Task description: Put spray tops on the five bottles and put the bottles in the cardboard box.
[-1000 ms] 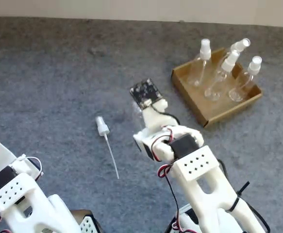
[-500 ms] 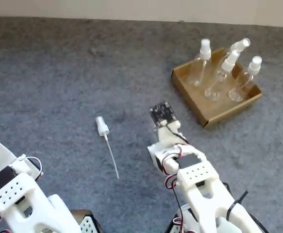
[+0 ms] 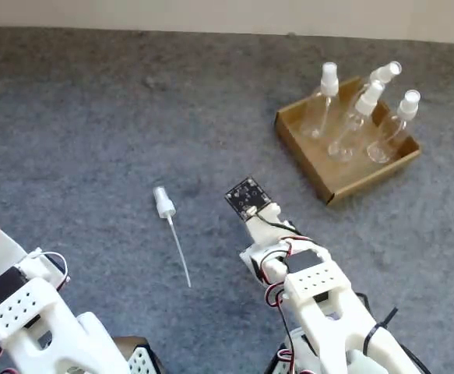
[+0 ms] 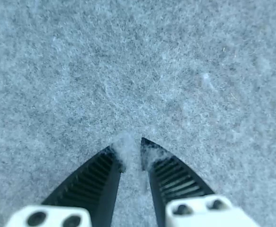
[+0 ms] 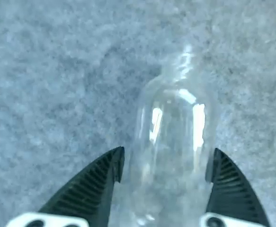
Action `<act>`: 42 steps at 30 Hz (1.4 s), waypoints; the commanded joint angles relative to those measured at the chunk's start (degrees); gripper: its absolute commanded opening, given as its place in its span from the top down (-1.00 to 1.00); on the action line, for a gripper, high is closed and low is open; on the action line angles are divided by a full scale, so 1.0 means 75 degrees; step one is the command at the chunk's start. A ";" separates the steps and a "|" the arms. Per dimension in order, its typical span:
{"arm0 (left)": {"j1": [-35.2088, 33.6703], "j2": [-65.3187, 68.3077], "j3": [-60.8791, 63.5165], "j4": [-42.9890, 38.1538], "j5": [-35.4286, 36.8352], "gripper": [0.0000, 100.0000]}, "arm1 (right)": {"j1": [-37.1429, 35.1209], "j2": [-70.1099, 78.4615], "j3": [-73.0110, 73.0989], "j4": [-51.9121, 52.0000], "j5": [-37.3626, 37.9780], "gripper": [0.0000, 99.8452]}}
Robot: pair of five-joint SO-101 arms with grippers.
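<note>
High view: how far along?
— Four topped bottles [image 3: 353, 125] in the cardboard box [image 3: 367, 179], far right of the counter [image 3: 94, 117]; one spray top [image 3: 164, 202] lies mid-counter.
Left wrist view?
— Left gripper [image 4: 130, 146] barely apart, empty.
Right wrist view?
— Right gripper [image 5: 168, 151] open around the bare bottle [image 5: 175, 109]. Next, probably, the left fetches that top.

Upper right: four clear plastic bottles [image 3: 318, 115], white spray tops [image 3: 329, 72] fitted, leaning in shallow brown cardboard box [image 3: 367, 181]. Centre left: loose white spray top [image 3: 164, 204], lying flat. Uncapped fifth clear bottle [image 5: 175, 132] inside right gripper [image 5: 167, 152].
</note>
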 commanded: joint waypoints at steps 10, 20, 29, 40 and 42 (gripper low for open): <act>0.0404 0.0006 -0.0018 -0.0164 -0.0059 0.99 | 0.0041 -0.0182 -0.1741 0.2151 0.0246 0.49; 0.0381 0.0006 0.0076 -0.0199 -0.0059 0.99 | -0.0193 0.1565 -0.3487 0.3147 0.0188 0.49; 0.0381 0.0006 0.0100 -0.0316 -0.0059 0.99 | -0.0182 0.2784 -0.3640 0.2421 0.0188 0.50; 0.0381 0.0006 0.0100 -0.0316 -0.0059 0.99 | -0.0182 0.3534 -0.3651 0.2409 0.0188 0.50; 0.0381 0.0006 0.0100 -0.0316 -0.0059 0.99 | -0.0182 0.3663 -0.3663 0.2397 0.0188 0.50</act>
